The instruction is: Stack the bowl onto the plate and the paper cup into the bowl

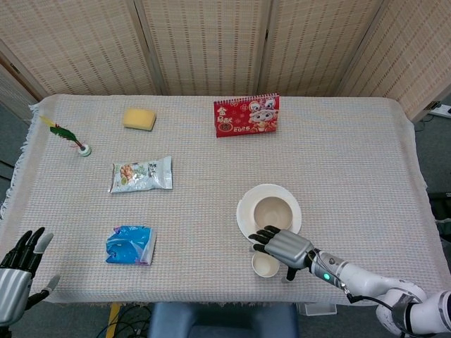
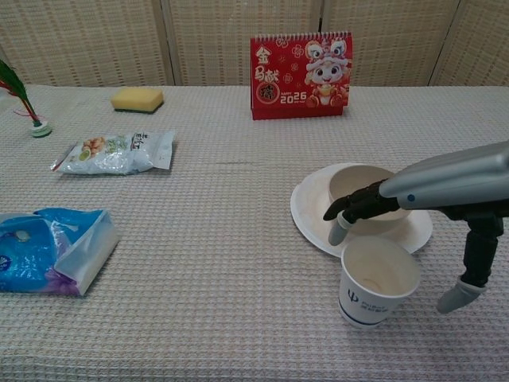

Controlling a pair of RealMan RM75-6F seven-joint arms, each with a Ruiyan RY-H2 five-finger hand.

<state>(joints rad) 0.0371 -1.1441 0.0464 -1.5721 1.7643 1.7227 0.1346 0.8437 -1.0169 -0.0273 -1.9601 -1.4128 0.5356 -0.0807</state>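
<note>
I am viewing the bowl [image 1: 273, 211] sitting on the plate [image 1: 246, 211] at the near right of the table [image 1: 352, 162]. The paper cup [image 2: 378, 280] is standing upright on the cloth just in front of the plate, outside the bowl.

I am holding the right hand [image 1: 283, 247] above the paper cup. Its fingers [image 2: 343, 225] are spread and reaching over the near rim of the plate, while the thumb [image 2: 456, 296] is hanging down to the right of the cup, apart from it. The hand is gripping nothing.

I am keeping the left hand [image 1: 15, 276] at the near left edge of the table, fingers apart and pointing forward, with nothing in it. It is showing only in the head view.

Other items on the table:
- A blue packet [image 2: 49, 252] is lying at the near left.
- A snack bag [image 2: 116, 152] is lying further back.
- A yellow sponge [image 2: 137, 99] is resting toward the far side.
- A feathered shuttlecock [image 1: 69, 136] is standing at the far left.
- A red desk calendar [image 2: 301, 75] is standing upright at the far centre.
</note>
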